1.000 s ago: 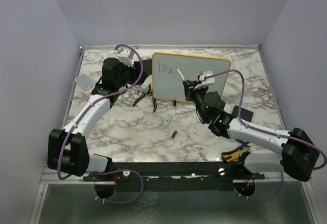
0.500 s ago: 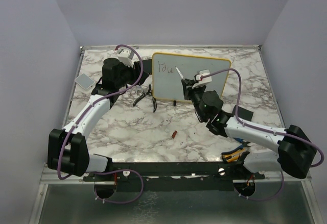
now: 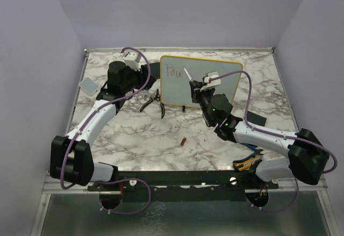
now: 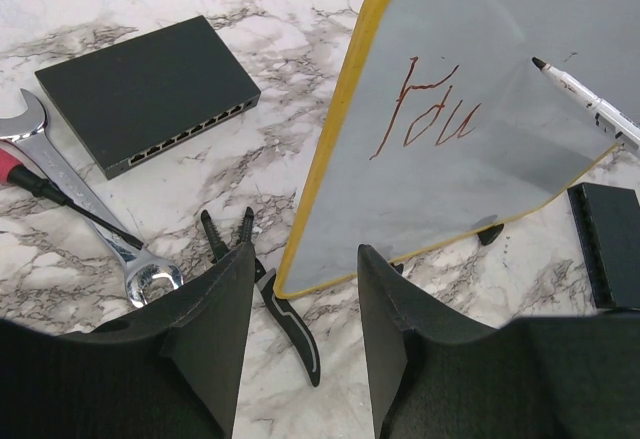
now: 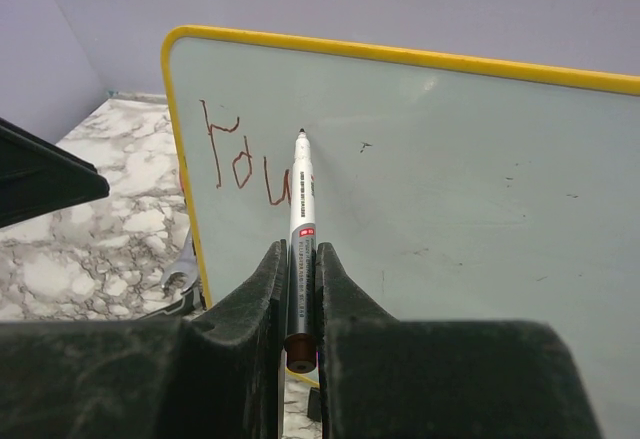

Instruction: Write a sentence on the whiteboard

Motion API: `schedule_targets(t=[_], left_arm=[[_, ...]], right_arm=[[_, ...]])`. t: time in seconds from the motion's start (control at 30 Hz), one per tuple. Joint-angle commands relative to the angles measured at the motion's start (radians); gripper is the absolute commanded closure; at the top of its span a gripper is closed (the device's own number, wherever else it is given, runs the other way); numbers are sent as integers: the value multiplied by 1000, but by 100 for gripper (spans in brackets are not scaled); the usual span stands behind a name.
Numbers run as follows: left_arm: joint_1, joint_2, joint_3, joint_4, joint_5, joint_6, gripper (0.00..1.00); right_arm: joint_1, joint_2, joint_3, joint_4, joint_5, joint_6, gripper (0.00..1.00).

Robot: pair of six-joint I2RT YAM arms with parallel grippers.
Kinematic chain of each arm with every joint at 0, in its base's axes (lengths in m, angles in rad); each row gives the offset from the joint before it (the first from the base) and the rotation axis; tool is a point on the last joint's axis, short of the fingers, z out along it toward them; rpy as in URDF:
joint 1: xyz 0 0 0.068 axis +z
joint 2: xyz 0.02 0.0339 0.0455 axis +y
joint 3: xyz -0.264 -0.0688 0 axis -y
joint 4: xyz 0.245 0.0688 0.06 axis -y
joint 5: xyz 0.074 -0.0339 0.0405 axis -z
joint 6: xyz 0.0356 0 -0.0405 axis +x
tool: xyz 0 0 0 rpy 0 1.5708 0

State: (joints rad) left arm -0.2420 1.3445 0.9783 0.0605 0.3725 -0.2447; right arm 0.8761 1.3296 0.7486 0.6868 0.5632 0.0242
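Note:
The whiteboard (image 3: 180, 93) stands upright on small black feet at the table's middle back, yellow-framed. Of the sentence (image 3: 173, 72), only "You" shows in reddish-brown strokes at the upper left (image 4: 425, 114) (image 5: 245, 164). My right gripper (image 3: 196, 88) (image 5: 300, 251) is shut on a white marker (image 5: 302, 204) (image 4: 588, 99). Its tip points at the board just right of the "u"; I cannot tell if it touches. My left gripper (image 4: 305, 259) (image 3: 146, 79) hangs open and empty by the board's lower left corner.
Left of the board lie black pliers (image 4: 270, 284) (image 3: 150, 102), a wrench (image 4: 60, 174), a red-handled screwdriver (image 4: 15, 167) and a black box (image 4: 150, 84). A black block (image 3: 257, 119) lies at the right, a small red cap (image 3: 184, 141) in front, a grey pad (image 3: 88, 85) at far left.
My right arm has shifted slightly left and up, carrying the marker tip up-left towards the spot beside the "u". The left arm and the writing are unchanged.

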Motion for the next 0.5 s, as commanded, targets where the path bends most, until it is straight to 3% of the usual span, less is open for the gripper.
schedule_targets(t=[0.0,0.47], left_arm=[[7,-25,-12,12,-10,10,53],[7,-30,-12,12,-11,11,53]], right_arm=[[1,17,25,22,46,-15,100],[1,2,7,-4,80,-2,100]])
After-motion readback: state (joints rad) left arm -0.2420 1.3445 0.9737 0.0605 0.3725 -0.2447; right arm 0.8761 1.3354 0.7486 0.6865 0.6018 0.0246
